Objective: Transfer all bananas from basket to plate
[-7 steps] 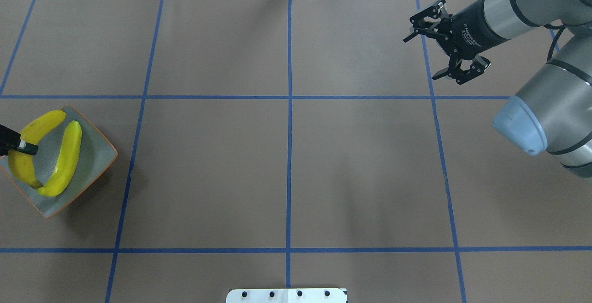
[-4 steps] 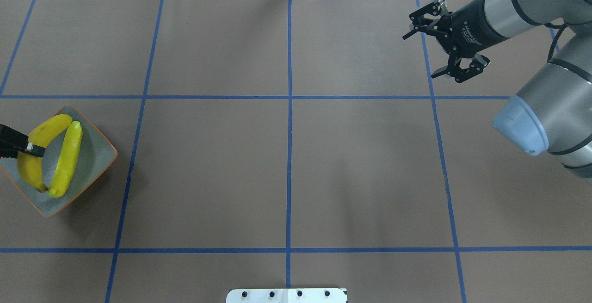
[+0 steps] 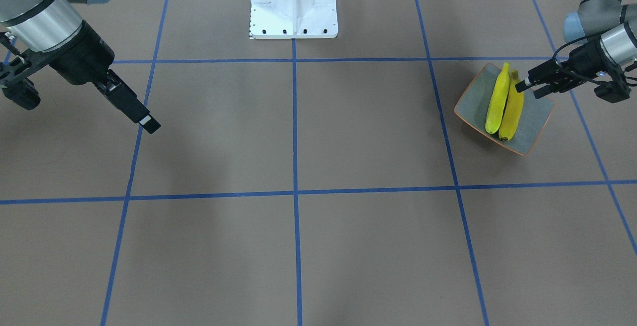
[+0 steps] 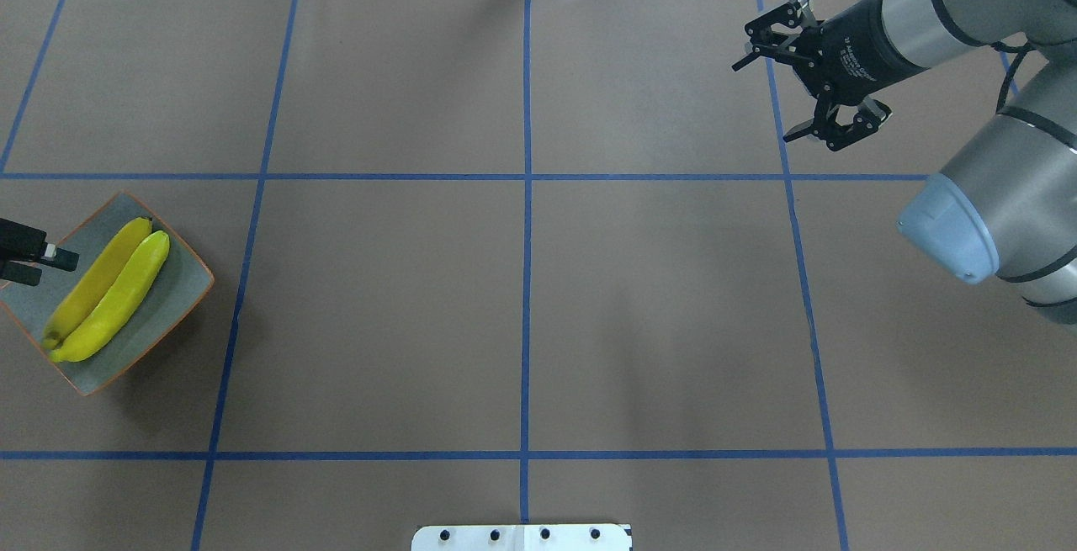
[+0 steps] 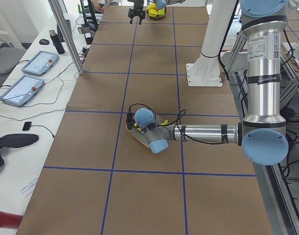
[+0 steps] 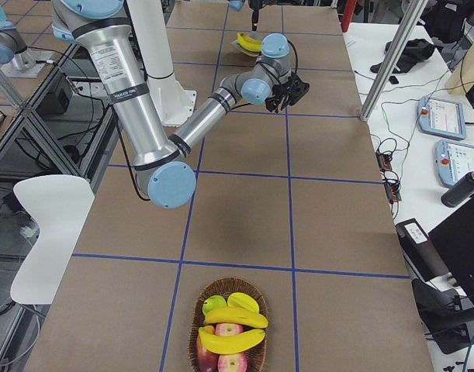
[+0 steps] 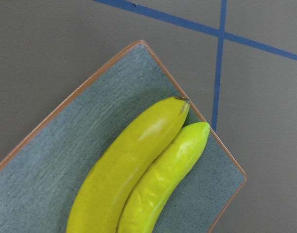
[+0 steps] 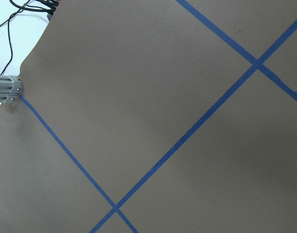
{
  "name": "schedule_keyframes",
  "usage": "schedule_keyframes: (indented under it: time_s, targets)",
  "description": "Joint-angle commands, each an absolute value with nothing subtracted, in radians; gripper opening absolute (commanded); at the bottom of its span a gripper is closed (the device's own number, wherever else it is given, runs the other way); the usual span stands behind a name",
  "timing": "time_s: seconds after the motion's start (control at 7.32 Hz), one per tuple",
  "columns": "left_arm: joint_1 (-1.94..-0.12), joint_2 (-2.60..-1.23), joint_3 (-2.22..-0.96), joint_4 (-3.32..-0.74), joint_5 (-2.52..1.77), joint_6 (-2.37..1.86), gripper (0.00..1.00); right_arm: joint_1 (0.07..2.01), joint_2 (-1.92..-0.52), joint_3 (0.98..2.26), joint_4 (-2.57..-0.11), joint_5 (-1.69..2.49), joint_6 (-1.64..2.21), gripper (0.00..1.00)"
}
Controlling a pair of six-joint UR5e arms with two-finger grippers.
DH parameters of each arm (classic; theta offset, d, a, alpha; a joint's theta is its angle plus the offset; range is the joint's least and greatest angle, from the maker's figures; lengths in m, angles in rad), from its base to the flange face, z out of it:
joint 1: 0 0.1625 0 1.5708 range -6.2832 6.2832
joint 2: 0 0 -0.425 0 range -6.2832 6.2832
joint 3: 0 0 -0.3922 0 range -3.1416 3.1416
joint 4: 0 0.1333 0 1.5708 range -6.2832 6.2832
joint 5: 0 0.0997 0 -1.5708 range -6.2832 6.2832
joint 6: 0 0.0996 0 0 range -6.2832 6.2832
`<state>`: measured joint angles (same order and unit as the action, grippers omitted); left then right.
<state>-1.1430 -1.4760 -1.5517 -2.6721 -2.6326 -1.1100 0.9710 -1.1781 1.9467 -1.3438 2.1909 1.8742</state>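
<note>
The square grey-green plate (image 4: 174, 288) sits at the table's left edge. Two bananas lie side by side on it: a deeper yellow one (image 4: 95, 279) and a paler greenish-yellow one (image 4: 118, 299). The left wrist view shows both bananas (image 7: 131, 158) on the plate (image 7: 46, 165). My left gripper (image 4: 49, 266) hovers over the plate's far left corner, open and empty, also in the front view (image 3: 528, 90). My right gripper (image 4: 764, 101) is wide open and empty above the table's far right. More bananas (image 6: 235, 318) lie in the wicker basket (image 6: 196, 314) at the table's right end.
The basket also holds red apples (image 6: 229, 361) and a green one (image 6: 213, 304). The robot's white base plate (image 4: 522, 537) is at the near middle edge. Blue tape lines cross the brown table. Operator desks with tablets stand beyond the table's far side.
My left gripper let go of the deeper yellow banana and stayed over the plate. That banana rolled flat against the paler one, and both shifted. The right gripper barely moved.
</note>
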Motion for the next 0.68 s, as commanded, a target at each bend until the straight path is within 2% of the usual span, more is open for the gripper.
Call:
schedule_keyframes:
  time_s: [0.0, 0.41, 0.55]
  targets:
    - [-1.204, -1.477, -1.571, -2.672, -2.634, -1.115, 0.87, 0.974, -1.190, 1.945, -1.344, 2.195, 1.865, 1.00]
    - [-1.272, -1.490, -1.578, -2.671, -2.439, -1.085, 0.87, 1.020, -1.251, 1.930, -1.344, 2.187, 1.650, 1.00]
    - [-1.269, -1.489, -1.574, -2.645, -2.365, -0.971, 0.91, 1.054, -1.284, 1.919, -1.344, 2.184, 1.528, 1.00]
